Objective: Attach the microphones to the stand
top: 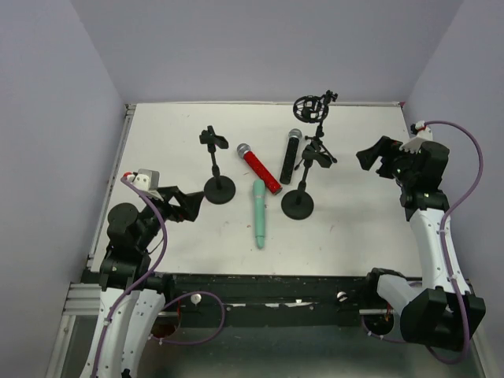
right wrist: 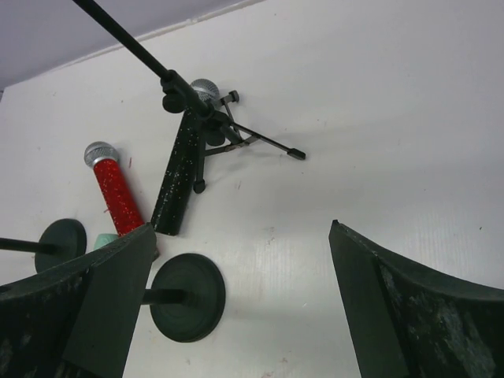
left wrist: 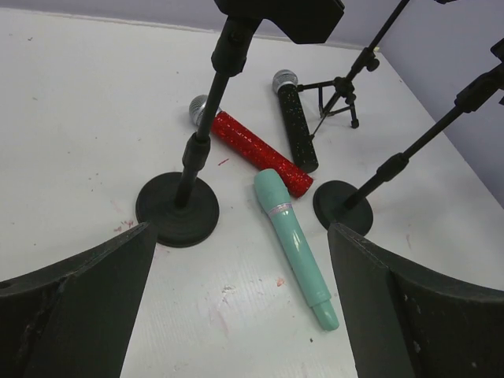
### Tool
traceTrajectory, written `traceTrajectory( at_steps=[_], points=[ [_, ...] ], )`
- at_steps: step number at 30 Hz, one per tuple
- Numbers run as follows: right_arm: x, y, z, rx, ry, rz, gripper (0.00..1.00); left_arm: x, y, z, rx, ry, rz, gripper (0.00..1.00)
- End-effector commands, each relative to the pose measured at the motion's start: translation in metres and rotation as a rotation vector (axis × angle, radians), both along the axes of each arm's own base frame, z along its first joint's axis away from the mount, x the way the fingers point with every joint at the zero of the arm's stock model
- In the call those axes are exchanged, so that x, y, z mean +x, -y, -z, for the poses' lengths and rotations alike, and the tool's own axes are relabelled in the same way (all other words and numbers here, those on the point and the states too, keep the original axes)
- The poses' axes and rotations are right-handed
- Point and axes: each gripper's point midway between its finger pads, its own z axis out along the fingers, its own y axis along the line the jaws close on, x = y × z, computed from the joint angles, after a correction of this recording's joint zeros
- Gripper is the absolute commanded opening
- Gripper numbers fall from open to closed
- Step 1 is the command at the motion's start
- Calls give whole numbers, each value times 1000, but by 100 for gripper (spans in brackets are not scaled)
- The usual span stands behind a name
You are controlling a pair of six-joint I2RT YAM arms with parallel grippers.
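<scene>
Spread wide and holding nothing at the left claw (top: 187, 206); likewise at the right claw (top: 370, 157). Lying flat on the desk (top: 354, 228) among bare stands (top: 219, 189): mint-green microphone (top: 258, 213), red microphone (top: 259, 168), black microphone (top: 290, 156). Probably best to begin with the mint-green: at 3 o'clock from the left claw, nearer it than the right, long axis running 12 to 6, head at 12.

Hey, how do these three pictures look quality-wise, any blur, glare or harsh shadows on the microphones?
Top external: even, soft light, no glare on the white table, everything sharp but small. Left wrist: the mint-green microphone is crisp, the red microphone glitters without blowing out, the left fingers are dark. Right wrist: the black microphone is sharp, the right fingers dark too.
</scene>
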Motion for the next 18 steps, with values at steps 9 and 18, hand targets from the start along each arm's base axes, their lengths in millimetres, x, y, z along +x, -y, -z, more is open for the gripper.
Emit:
traceTrajectory(
  at_steps=[9, 18],
  points=[
    [-2, -5, -10, 31, 20, -13, 100, 2, -3, -1, 8, 1, -19, 98],
    [-41, -71, 2, -27, 116, -546, 100, -5, 22, 7, -102, -110, 105, 98]
  ],
)
